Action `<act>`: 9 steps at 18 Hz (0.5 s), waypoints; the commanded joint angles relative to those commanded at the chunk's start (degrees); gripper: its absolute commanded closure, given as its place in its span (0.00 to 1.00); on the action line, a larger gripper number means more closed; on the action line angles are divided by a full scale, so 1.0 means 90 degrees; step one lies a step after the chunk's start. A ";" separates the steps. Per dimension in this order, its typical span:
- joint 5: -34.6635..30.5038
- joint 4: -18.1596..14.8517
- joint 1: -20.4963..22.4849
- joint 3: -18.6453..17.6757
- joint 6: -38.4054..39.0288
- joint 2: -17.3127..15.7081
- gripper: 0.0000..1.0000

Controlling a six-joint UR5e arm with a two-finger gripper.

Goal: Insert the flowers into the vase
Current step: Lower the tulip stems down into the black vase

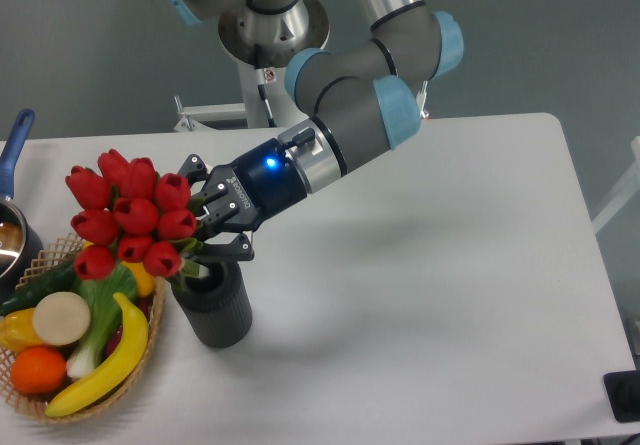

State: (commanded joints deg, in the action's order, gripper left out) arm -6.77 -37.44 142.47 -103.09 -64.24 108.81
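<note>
The flowers (128, 215), a tight bunch of red tulip buds, lean to the upper left over the basket, and their green stems run down to the mouth of the vase (214, 307). The vase is a short dark grey ribbed cylinder standing upright on the white table, left of centre. My gripper (208, 227) reaches in from the right, just above the vase's rim, and is shut on the stems right below the buds. The stem ends at the mouth are hidden by the fingers and buds.
A wicker basket (150, 340) of toy produce stands just left of the vase. A metal pot with a blue handle (14, 145) sits at the left edge. The arm's base (262, 25) stands behind the table.
</note>
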 joint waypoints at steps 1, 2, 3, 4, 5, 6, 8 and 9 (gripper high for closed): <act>0.0000 0.0000 0.0010 -0.0010 -0.0068 0.0039 0.72; 0.0000 0.0000 0.0019 -0.0010 -0.0127 0.0097 0.72; 0.0000 0.0000 0.0020 -0.0010 -0.0176 0.0156 0.72; 0.0010 0.0000 0.0029 -0.0020 -0.0215 0.0186 0.72; 0.0010 0.0000 0.0029 -0.0059 -0.0235 0.0196 0.72; 0.0000 0.0000 0.0039 -0.0098 -0.0254 0.0196 0.72; 0.0010 0.0000 0.0058 -0.0137 -0.0313 0.0215 0.72; 0.0010 0.0000 0.0059 -0.0195 -0.0352 0.0225 0.72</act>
State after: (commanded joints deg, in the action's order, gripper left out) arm -6.68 -37.44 143.00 -104.85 -67.41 110.83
